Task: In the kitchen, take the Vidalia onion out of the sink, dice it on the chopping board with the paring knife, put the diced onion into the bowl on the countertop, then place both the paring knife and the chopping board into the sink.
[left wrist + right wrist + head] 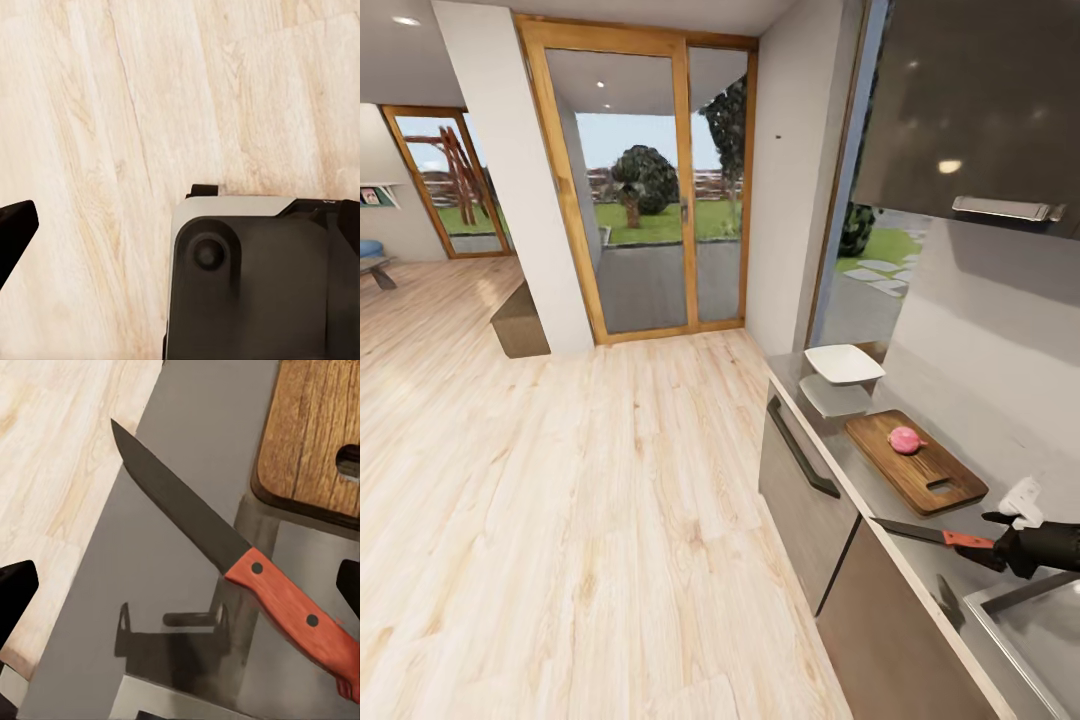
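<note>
One chopping board (916, 461) is lying on the grey worktop (880, 490) along the right-hand wall, and one Vidalia onion (906, 439), whole and pinkish-red, is sitting on the board's far half, away from the slot handle hole. One white square bowl (844, 363) is resting on the worktop just beyond the board, apart from it. One paring knife (932, 534) is lying on the worktop below the right gripper (1015, 548), whose fingers are wide open near the red handle; the dark blade is pointing out over the worktop's front edge, nearly level, near the board's handle end. From the right wrist camera, the gripper is casting a shadow on the worktop, and the board's corner (315, 435) is lying beside it. One corner of the sink (1030, 620) is showing just next to the gripper. The left wrist camera is looking down at the pale wooden floor (112, 112) and the robot's base (255, 277); whether the left fingers are open or closed cannot be told.
</note>
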Motion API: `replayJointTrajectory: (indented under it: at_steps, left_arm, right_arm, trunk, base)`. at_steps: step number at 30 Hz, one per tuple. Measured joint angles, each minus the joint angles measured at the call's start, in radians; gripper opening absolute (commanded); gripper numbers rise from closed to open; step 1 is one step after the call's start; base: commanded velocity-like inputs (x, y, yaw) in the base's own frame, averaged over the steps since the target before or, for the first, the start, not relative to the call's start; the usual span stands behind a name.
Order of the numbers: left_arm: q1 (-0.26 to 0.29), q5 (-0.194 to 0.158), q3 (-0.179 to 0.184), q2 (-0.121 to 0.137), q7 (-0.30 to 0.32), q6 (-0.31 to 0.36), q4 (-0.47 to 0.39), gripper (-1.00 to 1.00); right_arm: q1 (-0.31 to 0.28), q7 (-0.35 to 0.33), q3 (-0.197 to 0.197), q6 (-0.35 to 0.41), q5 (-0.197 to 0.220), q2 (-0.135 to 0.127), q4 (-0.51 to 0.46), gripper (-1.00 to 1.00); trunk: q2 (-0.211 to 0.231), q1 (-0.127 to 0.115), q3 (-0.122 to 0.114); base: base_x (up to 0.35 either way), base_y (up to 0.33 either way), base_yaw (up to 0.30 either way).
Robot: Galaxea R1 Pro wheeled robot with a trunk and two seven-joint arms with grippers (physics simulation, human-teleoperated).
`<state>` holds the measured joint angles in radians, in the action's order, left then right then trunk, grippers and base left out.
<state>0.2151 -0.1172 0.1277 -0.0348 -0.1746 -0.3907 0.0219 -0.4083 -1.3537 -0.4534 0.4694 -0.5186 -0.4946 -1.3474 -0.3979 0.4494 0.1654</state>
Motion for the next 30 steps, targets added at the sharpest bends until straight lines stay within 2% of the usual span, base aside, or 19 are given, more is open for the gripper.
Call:
replayJointTrajectory:
  at_steps: [3,14,22,25,30]
  left_arm:
    - [0.0,0.0,0.0,0.0,0.0,0.0,0.0,1.0]
    - [0.0,0.0,0.0,0.0,0.0,0.0,0.0,1.0]
    - [0.0,0.0,0.0,0.0,0.0,0.0,0.0,1.0]
    - [0.0,0.0,0.0,0.0,0.0,0.001,0.0,1.0]
    - [0.0,0.0,0.0,0.0,0.0,0.001,0.0,1.0]
  right_arm:
    - [0.0,0.012,-0.004,-0.017,-0.014,0.017,-0.003,1.0]
    - [0.0,0.007,-0.024,-0.042,-0.016,0.076,-0.006,1.0]
    - [0.0,0.006,-0.033,-0.044,-0.017,0.073,-0.006,1.0]
    - [0.0,0.005,-0.071,-0.044,-0.016,0.071,-0.006,1.0]
    - [-0.001,0.005,-0.08,-0.044,-0.016,0.071,-0.006,1.0]
  trunk:
    - [0.0,0.0,0.0]
    - [0.0,0.0,0.0]
    - [0.0,0.0,0.0]
    - [0.0,0.0,0.0]
    - [0.0,0.0,0.0]
  base:
    - [0.0,0.0,0.0]
    - [0.0,0.0,0.0]
    - [0.0,-0.058,0.0]
    - [0.0,-0.181,0.0]
    - [0.0,-0.199,0.0]
